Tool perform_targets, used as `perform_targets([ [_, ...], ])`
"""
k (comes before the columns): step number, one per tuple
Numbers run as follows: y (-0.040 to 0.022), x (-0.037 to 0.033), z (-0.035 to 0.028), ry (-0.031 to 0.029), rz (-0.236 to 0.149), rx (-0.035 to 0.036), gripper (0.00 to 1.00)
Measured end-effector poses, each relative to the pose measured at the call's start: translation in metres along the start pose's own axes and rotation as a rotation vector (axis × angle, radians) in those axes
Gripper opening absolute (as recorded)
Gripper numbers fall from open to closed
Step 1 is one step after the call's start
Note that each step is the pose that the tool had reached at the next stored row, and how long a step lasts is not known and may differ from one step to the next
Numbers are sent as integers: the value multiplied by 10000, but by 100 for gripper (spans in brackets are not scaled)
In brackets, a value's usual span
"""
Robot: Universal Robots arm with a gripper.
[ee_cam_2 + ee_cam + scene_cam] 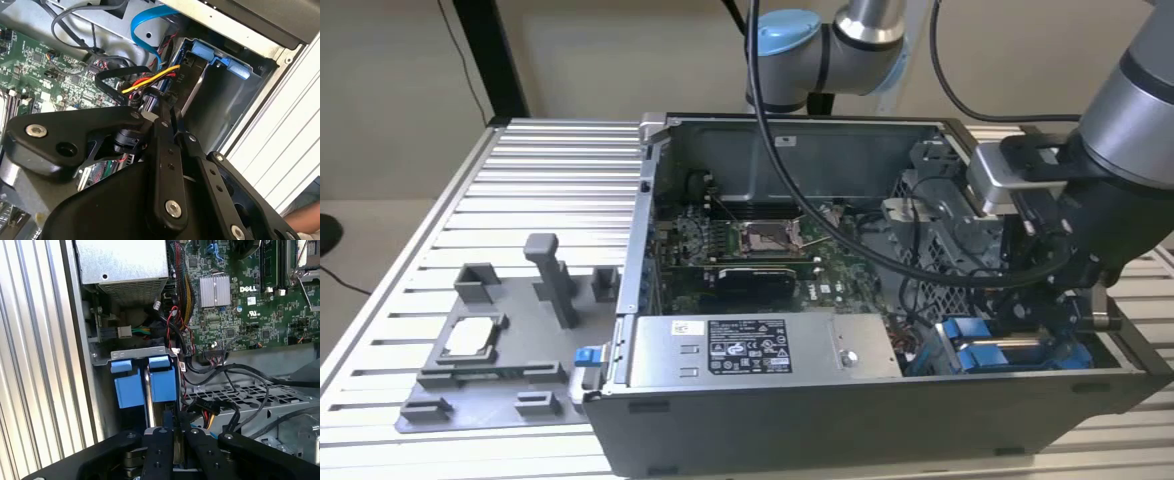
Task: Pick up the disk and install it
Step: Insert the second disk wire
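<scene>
The counter (520,180) carries the open computer case (854,410). My end effector (172,440) is lowered into the case's corner bay (225,100), closed edge-on around the disk (148,390), which stands upright in its blue frame (162,385) beside the motherboard (240,305).

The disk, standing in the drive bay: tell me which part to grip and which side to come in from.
Grip the disk by its exposed blue frame end, coming straight in through the case's open side. It stands on edge in the drive bay, whose walls probably block its flat faces, so only that end looks reachable.
</scene>
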State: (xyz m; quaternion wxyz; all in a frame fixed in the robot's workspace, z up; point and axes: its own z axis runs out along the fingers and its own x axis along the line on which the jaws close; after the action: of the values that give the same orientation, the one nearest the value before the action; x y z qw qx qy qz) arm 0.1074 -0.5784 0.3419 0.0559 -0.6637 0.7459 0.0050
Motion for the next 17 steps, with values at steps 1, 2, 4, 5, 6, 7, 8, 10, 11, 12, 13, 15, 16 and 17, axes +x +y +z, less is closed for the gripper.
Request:
perform_targets([
  [1,0,0,1,0,0,1,0],
  [2,-1,0,2,1,-1,2,0],
  [4,-1,1,8,1,0,3,0],
  [5,-1,1,10,2,0,3,0],
  [6,-1,1,13,2,-1,4,0],
  [7,0,1,17,1,0,4,0],
  [8,-1,2,20,2,-1,4,0],
  [10,-2,2,23,1,-1,4,0],
  [11,-2,2,23,-1,-1,4,0],
  [12,-2,2,24,-1,-1,4,0],
  [13,-2,2,23,-1,-3,4,0],
  [15,-2,2,21,-4,-9,3,0],
  [16,-2,1,16,-9,-15,3,0],
  [17,-3,0,11,-13,-24,2,0],
])
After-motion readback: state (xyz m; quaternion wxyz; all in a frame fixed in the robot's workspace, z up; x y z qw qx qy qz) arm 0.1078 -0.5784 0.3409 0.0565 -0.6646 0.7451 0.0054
